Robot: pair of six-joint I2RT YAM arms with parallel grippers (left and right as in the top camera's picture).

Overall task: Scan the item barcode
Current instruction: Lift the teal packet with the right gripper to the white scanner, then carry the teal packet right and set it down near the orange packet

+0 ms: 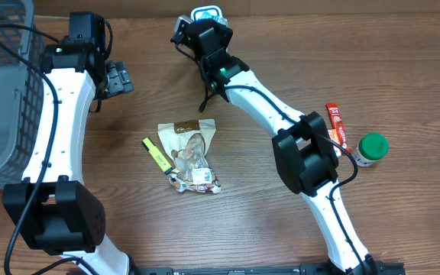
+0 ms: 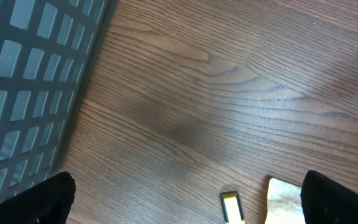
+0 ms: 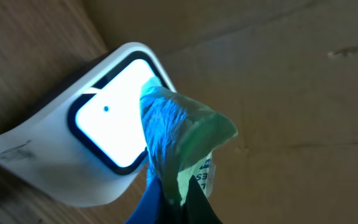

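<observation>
The right arm reaches far across, its right gripper [image 3: 173, 208] pinched tight on a crumpled green-and-blue plastic packet [image 3: 185, 140] that sticks out just beyond the fingertips, before a glowing white rounded scanner [image 3: 42, 168]; the left gripper [image 1: 118, 79] hangs spread wide.

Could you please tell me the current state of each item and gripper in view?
White barcode scanner, window lit.
Crinkled green-blue plastic packet, held up at the scanner window.
Right gripper, jaws shut on the packet.
Left gripper, jaws wide open, empty.
Clear plastic snack bag, lying flat, untouched.
Green-lidded small jar, upright, lid on.
</observation>
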